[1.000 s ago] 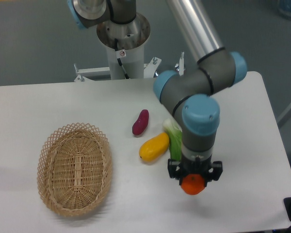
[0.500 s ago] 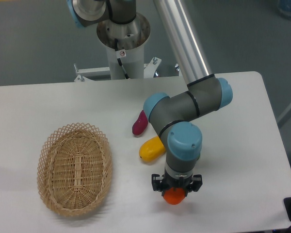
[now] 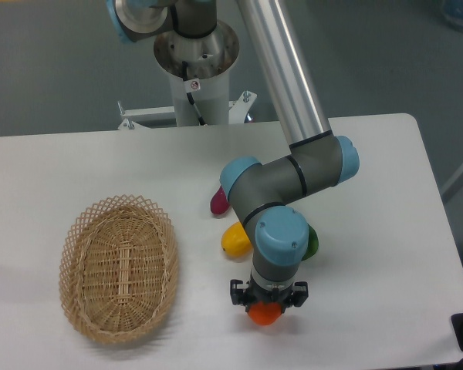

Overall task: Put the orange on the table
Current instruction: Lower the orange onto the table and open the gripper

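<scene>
The white table [image 3: 386, 254] runs almost the full width of the view, its rounded far-right corner at about 2 o'clock from the arm's wrist and its near edge cut off at the bottom. Bare tabletop lies at 3 o'clock and 5 o'clock of the gripper [image 3: 265, 307], out to the right edge, and again at 9 o'clock between it and the wicker basket [image 3: 117, 268], which sits well apart near the left side. At 12 o'clock of the gripper the room is tight: a yellow fruit [image 3: 233, 240], a purple vegetable [image 3: 218, 203] and a green vegetable [image 3: 312, 243] cluster around the wrist, partly hidden by it.

The arm reaches down from the pedestal [image 3: 194, 54] at the far edge, its silver tube slanting toward 5 o'clock, folding at the elbow so the wrist points straight down. The gripper's fingers are clamped on the orange [image 3: 264, 313], which sits low near the front of the table; whether it touches the surface cannot be told
</scene>
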`<state>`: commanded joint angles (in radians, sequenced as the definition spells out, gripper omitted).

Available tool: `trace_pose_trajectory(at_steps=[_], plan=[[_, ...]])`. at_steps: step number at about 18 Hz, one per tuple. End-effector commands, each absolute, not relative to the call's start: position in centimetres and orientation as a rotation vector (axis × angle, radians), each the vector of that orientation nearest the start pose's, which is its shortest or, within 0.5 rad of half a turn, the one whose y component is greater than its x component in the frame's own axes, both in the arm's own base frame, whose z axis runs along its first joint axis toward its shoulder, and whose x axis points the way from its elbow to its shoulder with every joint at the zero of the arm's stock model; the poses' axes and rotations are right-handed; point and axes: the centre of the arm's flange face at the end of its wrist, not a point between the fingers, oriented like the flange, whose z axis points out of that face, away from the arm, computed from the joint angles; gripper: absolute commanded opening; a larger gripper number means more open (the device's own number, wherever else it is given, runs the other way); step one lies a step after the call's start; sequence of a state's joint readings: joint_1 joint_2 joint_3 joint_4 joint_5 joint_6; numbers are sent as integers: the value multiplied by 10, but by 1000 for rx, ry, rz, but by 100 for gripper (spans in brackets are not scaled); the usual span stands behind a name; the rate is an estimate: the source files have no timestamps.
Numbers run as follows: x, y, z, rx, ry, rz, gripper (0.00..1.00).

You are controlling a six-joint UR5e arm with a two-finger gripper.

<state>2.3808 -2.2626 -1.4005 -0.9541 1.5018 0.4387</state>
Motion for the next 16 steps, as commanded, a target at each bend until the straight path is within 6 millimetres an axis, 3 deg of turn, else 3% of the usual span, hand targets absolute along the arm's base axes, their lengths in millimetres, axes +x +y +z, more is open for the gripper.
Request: trace_pose_trajectory(at_steps=[5, 7, 12, 14, 16], plan=[[-422, 599, 201, -2980, -546, -4, 61], [-421, 600, 200, -2982, -544, -6, 68], [-421, 599, 201, -2986, -540, 2, 78], [-421, 599, 203, -2985, -533, 8, 100], [-423, 601, 219, -2965, -516, 36, 100]])
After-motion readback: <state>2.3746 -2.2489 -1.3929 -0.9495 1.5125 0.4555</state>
